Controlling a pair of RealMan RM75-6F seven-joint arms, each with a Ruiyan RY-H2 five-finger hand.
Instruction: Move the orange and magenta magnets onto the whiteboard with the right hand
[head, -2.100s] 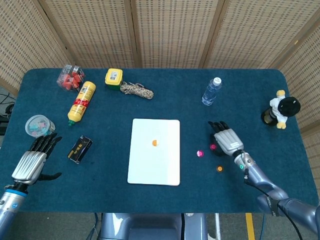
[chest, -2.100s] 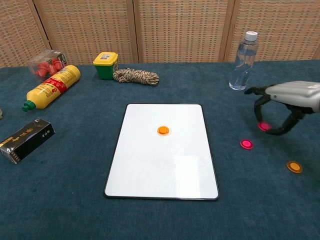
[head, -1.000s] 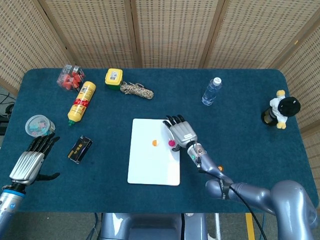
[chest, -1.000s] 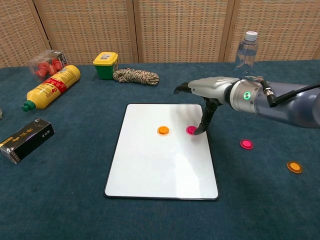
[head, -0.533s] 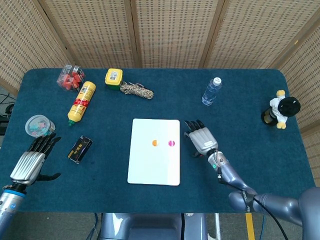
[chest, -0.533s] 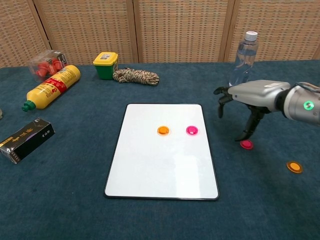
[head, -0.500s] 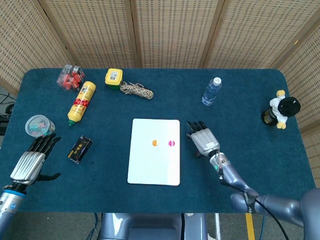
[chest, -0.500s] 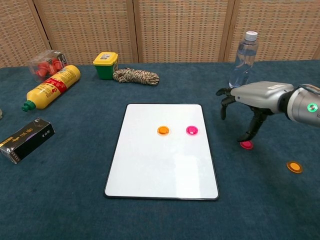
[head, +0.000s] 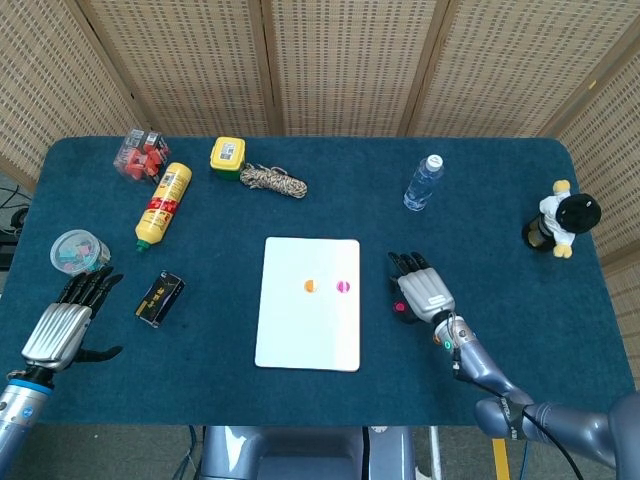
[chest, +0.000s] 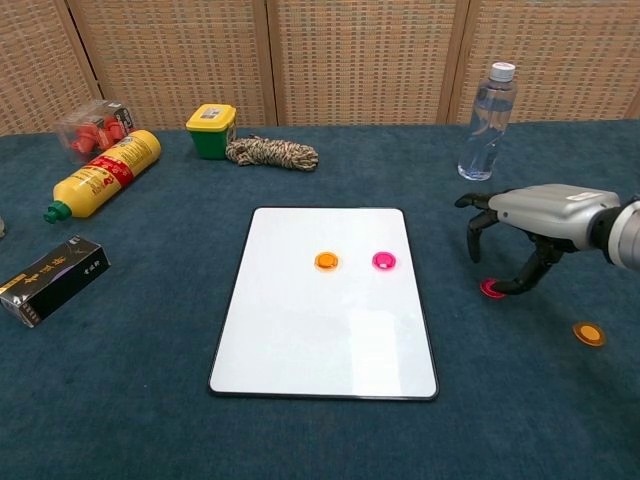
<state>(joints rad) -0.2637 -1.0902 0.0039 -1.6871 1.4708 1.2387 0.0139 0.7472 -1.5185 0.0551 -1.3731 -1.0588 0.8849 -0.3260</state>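
Head view: loose magenta magnet (head: 400, 308) in plain view at right thumb.

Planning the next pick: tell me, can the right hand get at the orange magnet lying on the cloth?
Probably yes: the orange magnet lies alone on open cloth near the right hand, with nothing between them.

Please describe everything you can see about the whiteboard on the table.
The whiteboard is a flat white rectangle with rounded corners and a thin dark rim. It lies flat near the middle of the dark blue table, its long sides running away from the robot. Two round magnets rest side by side on its farther half: an orange magnet and a magenta magnet. No hand touches it.
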